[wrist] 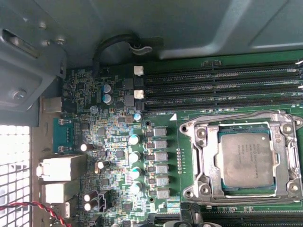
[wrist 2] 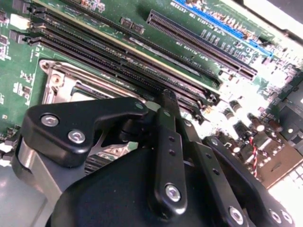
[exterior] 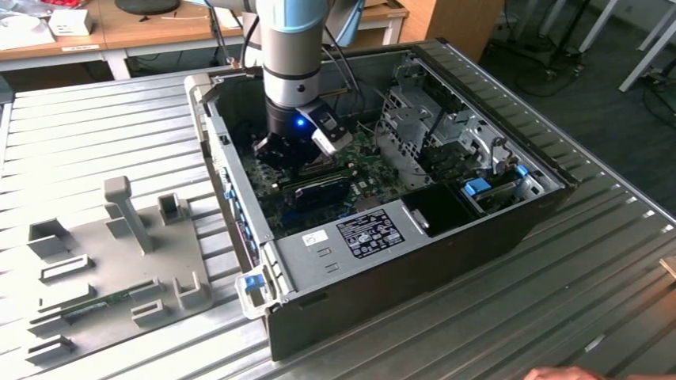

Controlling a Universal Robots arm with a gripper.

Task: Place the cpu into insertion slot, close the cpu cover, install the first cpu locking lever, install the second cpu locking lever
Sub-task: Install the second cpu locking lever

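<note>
In the first wrist view the cpu (wrist: 246, 158), a silvery-tan square, lies flat in the insertion slot (wrist: 189, 161) on the green board. The cpu cover (wrist: 284, 156), a thin metal frame, lies down around it with the chip showing through its window. A thin wire lever (wrist: 232, 118) runs along one edge of the socket. In the exterior view my gripper (exterior: 296, 158) reaches down inside the open computer case, just above the board. The second wrist view has its black fingers (wrist 2: 168, 142) drawn together over the socket's metal rim (wrist 2: 57, 80). Nothing shows between them.
Long black memory slots (wrist: 222, 87) lie beside the socket, and expansion slots (wrist 2: 199, 42) run beyond them. A metal drive cage (exterior: 433, 127) and the case walls (exterior: 222, 166) hem in the arm. A grey fixture plate (exterior: 116, 261) lies at the exterior view's left. A hand (exterior: 560, 374) shows at the table's edge.
</note>
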